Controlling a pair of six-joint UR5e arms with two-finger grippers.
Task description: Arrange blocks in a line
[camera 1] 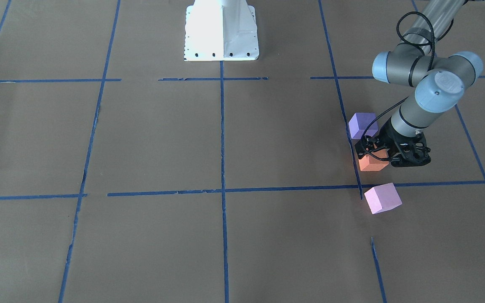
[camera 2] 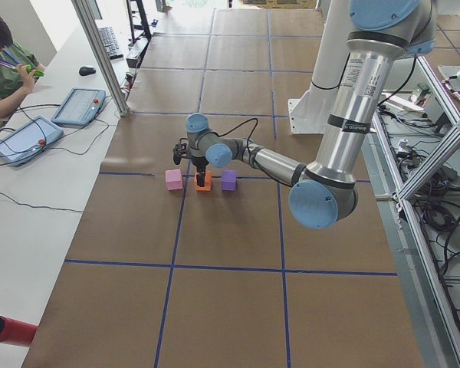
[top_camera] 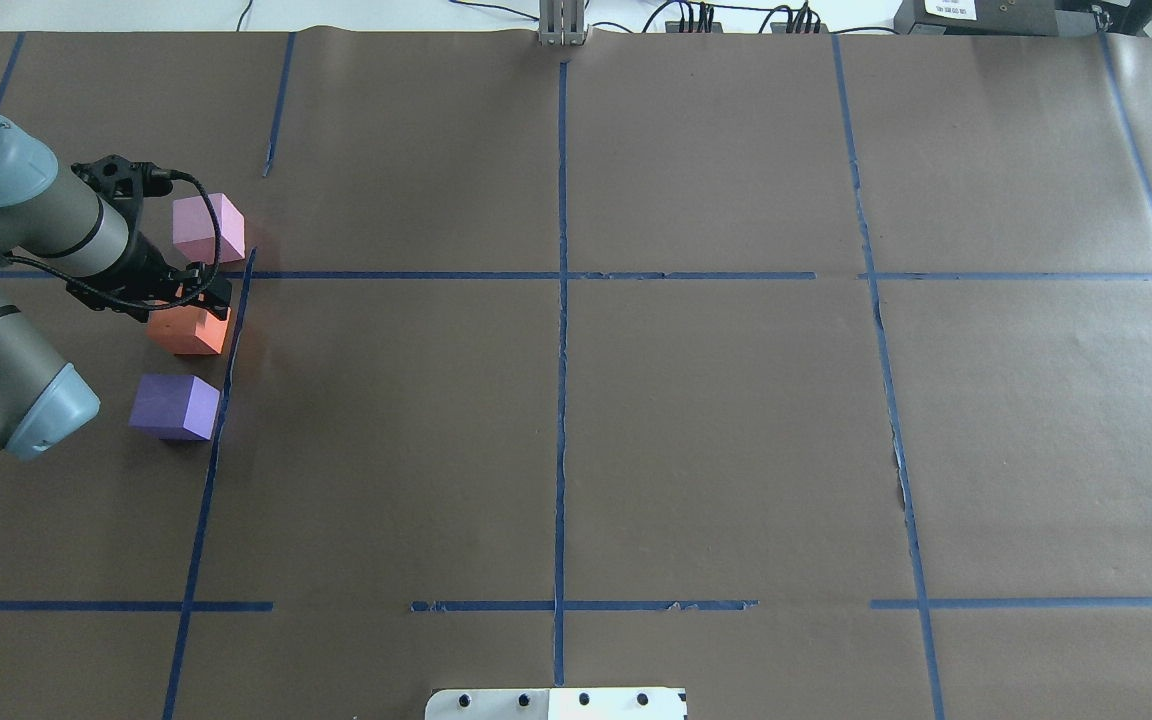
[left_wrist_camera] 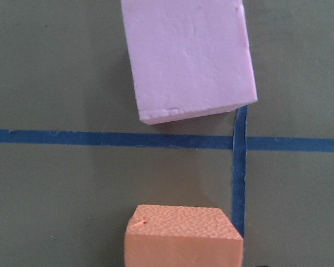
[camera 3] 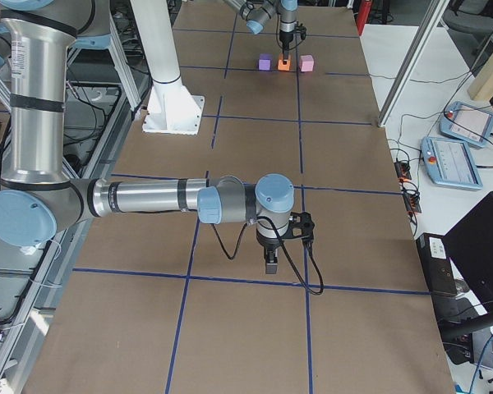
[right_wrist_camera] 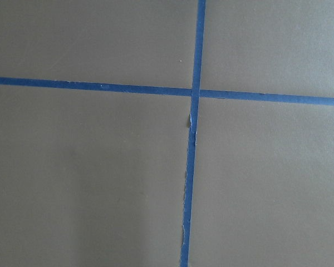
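Overhead exterior view, left side of the table [top_camera: 696, 430]: three foam blocks sit in a loose row running away from me, just left of a blue tape line [top_camera: 207, 490]. Nearest is the dark purple block [top_camera: 176, 405], standing alone. Next out, apart from it, is the orange block [top_camera: 186, 335], with my left tool [top_camera: 198, 305] set low over its far top edge. The black fingers crowd the block, but I cannot tell whether they are clamped on it or merely straddling it. Farthest is the pale pink block [top_camera: 206, 228], just past a crossing tape line, turned slightly askew and not touching the orange one. My left wrist camera shows one pink corner overlapping the tape. Well off to the right, seen only from the table's right end, my right tool [camera 3: 271, 264] hangs near a tape crossing, pointing down. Whether its fingers are apart or together cannot be told.
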